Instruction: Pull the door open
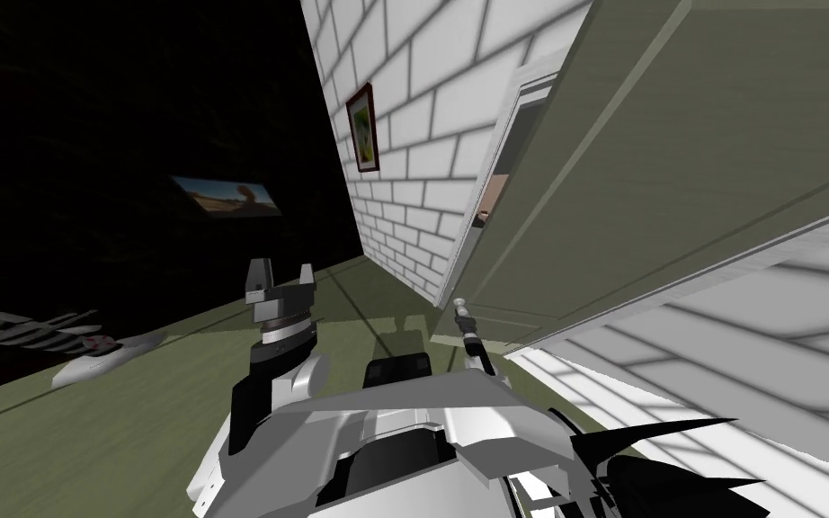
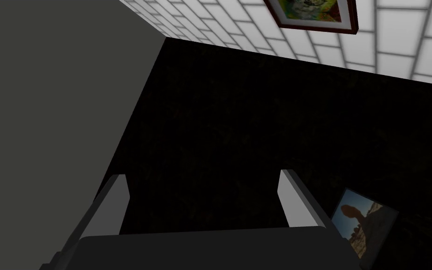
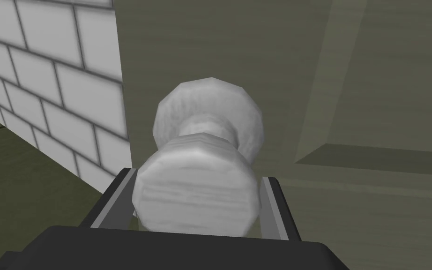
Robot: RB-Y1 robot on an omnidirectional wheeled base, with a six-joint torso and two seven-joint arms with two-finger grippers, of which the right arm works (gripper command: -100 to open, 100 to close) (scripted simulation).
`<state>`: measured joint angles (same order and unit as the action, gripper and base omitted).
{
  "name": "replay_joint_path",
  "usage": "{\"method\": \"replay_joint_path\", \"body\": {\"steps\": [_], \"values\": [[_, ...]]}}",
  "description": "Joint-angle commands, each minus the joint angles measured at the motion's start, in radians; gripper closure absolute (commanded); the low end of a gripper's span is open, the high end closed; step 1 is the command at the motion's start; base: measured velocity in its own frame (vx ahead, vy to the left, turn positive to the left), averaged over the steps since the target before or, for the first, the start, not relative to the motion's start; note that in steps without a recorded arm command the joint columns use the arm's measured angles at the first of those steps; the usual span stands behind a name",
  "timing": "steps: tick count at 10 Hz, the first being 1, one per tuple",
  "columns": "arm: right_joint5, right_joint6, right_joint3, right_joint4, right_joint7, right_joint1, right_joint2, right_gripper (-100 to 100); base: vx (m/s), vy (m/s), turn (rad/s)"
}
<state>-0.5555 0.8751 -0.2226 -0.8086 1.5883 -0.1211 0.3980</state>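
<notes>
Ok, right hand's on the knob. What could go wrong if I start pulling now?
1. The right gripper clamps only the rounded outer end of the knob; its thin fingers may slip off under load.
2. The door stands close and would swing towards me; unless I back away, it may jam against the right arm.
3. The open left gripper hangs well off to the left, away from the knob and the door.

— What carries everything here?
— The floor (image 1: pixel 134 423), olive green with thin darker seams. It runs from the foot of the white brick wall (image 1: pixel 422 117) out to a black area on the robot's left.
— Does anything lie on it?
— One long white object (image 1: pixel 102 360) near that edge; its kind cannot be told. A grey slatted thing (image 1: pixel 8 328) is just beside it.
— And the door (image 1: pixel 655 162)?
— Its bottom edge comes down to the floor next to the wall.
</notes>
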Motion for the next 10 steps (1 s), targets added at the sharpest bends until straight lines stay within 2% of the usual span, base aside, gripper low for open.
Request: {"method": "replay_joint_path", "body": {"steps": [1, 2, 3, 5, 10], "values": [[0.008, 0.012, -0.015, -0.011, 0.018, -0.008, 0.013, 100, -0.206, -0.035, 0.075], [0.006, 0.004, -0.012, -0.007, 0.011, -0.009, 0.007, 100, -0.096, -0.012, 0.020], [0.016, 0.020, -0.031, -0.008, 0.032, -0.022, 0.021, 100, -0.143, -0.035, 0.110], [0.024, 0.035, -0.044, -0.009, 0.049, -0.031, 0.034, 100, -0.215, -0.025, 0.095], [0.053, 0.093, -0.094, -0.015, 0.114, -0.063, 0.085, 100, -0.214, -0.050, 0.121]]}}
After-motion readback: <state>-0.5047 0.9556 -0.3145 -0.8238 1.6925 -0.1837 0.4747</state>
